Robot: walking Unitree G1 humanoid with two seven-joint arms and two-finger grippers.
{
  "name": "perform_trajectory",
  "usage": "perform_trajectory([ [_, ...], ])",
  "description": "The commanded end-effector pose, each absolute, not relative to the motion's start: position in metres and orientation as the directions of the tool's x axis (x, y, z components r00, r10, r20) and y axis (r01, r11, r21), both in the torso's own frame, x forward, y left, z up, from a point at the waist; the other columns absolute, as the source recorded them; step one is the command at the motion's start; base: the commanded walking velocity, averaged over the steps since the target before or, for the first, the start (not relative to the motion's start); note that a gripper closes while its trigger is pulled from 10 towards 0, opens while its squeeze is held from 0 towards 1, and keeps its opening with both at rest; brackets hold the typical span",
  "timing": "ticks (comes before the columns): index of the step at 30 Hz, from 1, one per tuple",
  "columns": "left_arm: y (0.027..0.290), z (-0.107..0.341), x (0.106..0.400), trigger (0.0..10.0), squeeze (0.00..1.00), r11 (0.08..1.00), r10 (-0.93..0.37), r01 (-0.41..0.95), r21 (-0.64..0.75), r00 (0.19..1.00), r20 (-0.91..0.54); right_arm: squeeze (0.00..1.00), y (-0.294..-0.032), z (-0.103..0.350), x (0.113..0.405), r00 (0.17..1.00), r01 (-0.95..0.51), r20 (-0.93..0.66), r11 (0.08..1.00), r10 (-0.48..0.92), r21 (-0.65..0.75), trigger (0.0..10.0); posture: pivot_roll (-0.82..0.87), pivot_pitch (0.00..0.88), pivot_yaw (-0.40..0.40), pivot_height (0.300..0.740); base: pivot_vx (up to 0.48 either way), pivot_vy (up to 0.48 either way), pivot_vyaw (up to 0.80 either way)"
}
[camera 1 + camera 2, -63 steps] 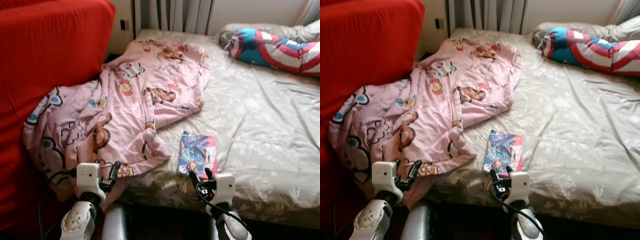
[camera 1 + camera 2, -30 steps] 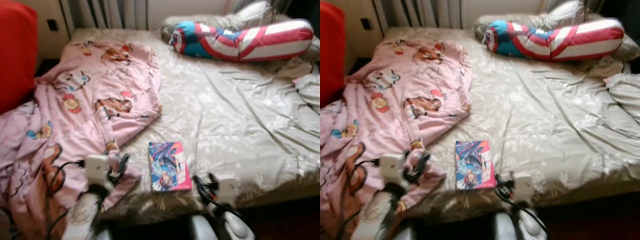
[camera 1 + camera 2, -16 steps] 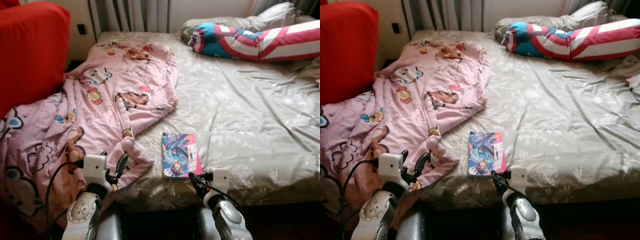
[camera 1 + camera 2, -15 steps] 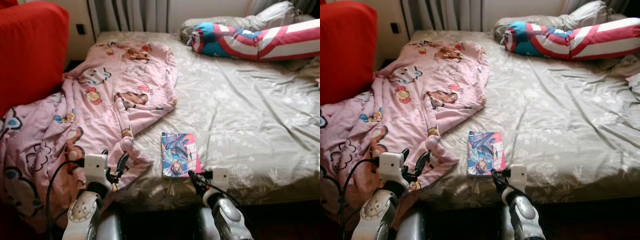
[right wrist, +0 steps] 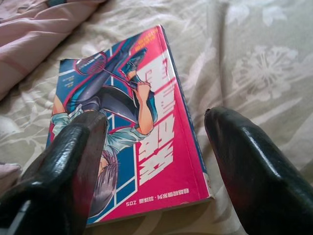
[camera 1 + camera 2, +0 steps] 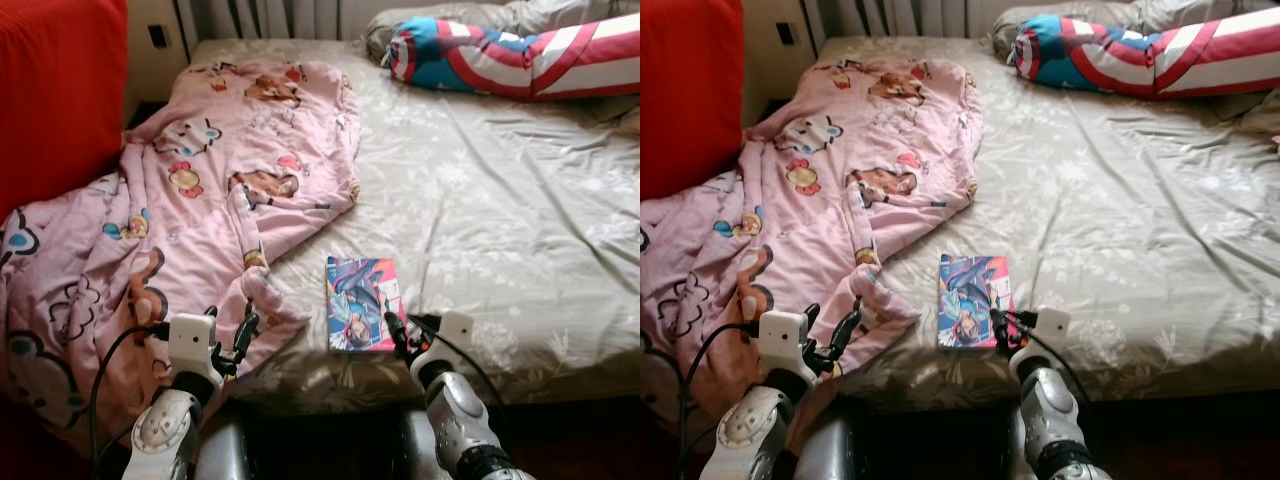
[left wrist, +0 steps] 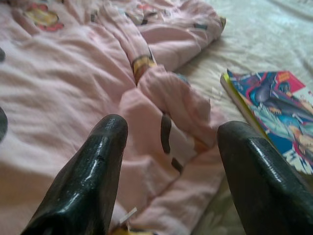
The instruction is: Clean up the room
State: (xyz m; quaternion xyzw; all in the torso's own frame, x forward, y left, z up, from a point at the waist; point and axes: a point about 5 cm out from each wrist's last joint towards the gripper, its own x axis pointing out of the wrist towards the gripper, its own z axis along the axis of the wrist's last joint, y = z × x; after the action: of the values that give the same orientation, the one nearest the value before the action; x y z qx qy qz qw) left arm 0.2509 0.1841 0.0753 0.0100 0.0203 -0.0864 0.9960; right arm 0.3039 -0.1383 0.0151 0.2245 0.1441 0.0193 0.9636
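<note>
Since half a second ago the right gripper (image 6: 402, 332) has reached the right edge of the one pink-and-blue illustrated paperback (image 6: 358, 316), which lies flat on the beige floral bedsheet (image 6: 500, 210), long axis running away from the robot. One pink cartoon-print blanket (image 6: 190, 210) lies left.

Left wrist view: left gripper (image 7: 168, 166) spread above the blanket.

Right wrist view: fingers (image 5: 244, 171) apart, straddling the paperback's near corner.

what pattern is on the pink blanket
Cartoon animal prints on the pink blanket, clearest in the left eye view.
</note>
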Motion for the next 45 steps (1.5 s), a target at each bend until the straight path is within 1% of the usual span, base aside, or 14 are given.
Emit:
perform_trajectory([
  [1, 0.185, 0.077, 0.246, 10.0, 0.00, 0.983, -0.181, 0.182, 0.023, 0.982, -0.050, 0.00, -0.136, 0.012, 0.302, 0.951, 0.051, -0.293, 0.888, 0.096, 0.457, 10.0, 0.06, 0.187, -0.004, 0.562, 0.000, 0.000, 0.00],
  [15, 0.188, 0.078, 0.231, 10.0, 0.00, 0.984, -0.173, 0.176, 0.033, 0.982, -0.076, 0.00, -0.140, 0.011, 0.304, 0.950, 0.096, -0.303, 0.846, 0.080, 0.524, 10.0, 0.09, 0.227, 0.012, 0.562, 0.000, 0.000, 0.00],
  [20, 0.191, 0.078, 0.223, 10.0, 0.00, 0.984, -0.170, 0.175, 0.038, 0.980, -0.099, 0.00, -0.139, 0.005, 0.301, 0.939, 0.124, -0.332, 0.815, 0.087, 0.566, 10.0, 0.10, 0.246, 0.019, 0.562, 0.000, 0.000, 0.00],
  [28, 0.194, 0.079, 0.218, 10.0, 0.00, 0.984, -0.167, 0.172, 0.042, 0.979, -0.113, 0.00, -0.135, 0.003, 0.299, 0.935, 0.107, -0.332, 0.796, 0.122, 0.596, 10.0, 0.11, 0.258, 0.025, 0.562, 0.000, 0.000, 0.00],
  [33, 0.194, 0.079, 0.215, 10.0, 0.00, 0.984, -0.166, 0.173, 0.042, 0.978, -0.125, 0.00, -0.130, 0.003, 0.299, 0.935, 0.078, -0.314, 0.766, 0.167, 0.638, 10.0, 0.11, 0.264, 0.028, 0.562, 0.000, 0.000, 0.00],
  [40, 0.194, 0.080, 0.215, 10.0, 0.00, 0.985, -0.161, 0.168, 0.044, 0.978, -0.131, 0.00, -0.129, 0.004, 0.299, 0.938, 0.083, -0.300, 0.727, 0.174, 0.682, 10.0, 0.12, 0.265, 0.029, 0.562, 0.000, 0.000, 0.00],
  [41, 0.194, 0.080, 0.215, 10.0, 0.00, 0.985, -0.160, 0.167, 0.046, 0.978, -0.132, 0.00, -0.130, 0.004, 0.300, 0.941, 0.092, -0.293, 0.706, 0.168, 0.702, 5.5, 0.12, 0.264, 0.029, 0.562, 0.000, 0.000, 0.00],
  [42, 0.195, 0.080, 0.215, 10.0, 0.00, 0.985, -0.159, 0.166, 0.046, 0.978, -0.133, 0.00, -0.130, 0.004, 0.300, 0.942, 0.095, -0.291, 0.700, 0.167, 0.708, 5.5, 0.12, 0.264, 0.029, 0.562, 0.000, 0.000, 0.00],
  [43, 0.195, 0.081, 0.215, 10.0, 0.00, 0.985, -0.158, 0.166, 0.047, 0.978, -0.133, 0.00, -0.130, 0.004, 0.300, 0.943, 0.097, -0.289, 0.694, 0.165, 0.713, 4.2, 0.12, 0.264, 0.029, 0.562, 0.000, 0.000, 0.00],
  [44, 0.195, 0.081, 0.215, 10.0, 0.00, 0.985, -0.157, 0.165, 0.047, 0.979, -0.133, 0.00, -0.130, 0.005, 0.300, 0.944, 0.095, -0.285, 0.691, 0.166, 0.717, 0.0, 0.12, 0.264, 0.029, 0.562, 0.000, 0.000, 0.00],
  [45, 0.196, 0.081, 0.215, 10.0, 0.00, 0.986, -0.155, 0.163, 0.048, 0.979, -0.134, 0.00, -0.130, 0.005, 0.300, 0.945, 0.091, -0.279, 0.688, 0.168, 0.720, 0.0, 0.12, 0.263, 0.029, 0.562, 0.000, 0.000, 0.00],
])
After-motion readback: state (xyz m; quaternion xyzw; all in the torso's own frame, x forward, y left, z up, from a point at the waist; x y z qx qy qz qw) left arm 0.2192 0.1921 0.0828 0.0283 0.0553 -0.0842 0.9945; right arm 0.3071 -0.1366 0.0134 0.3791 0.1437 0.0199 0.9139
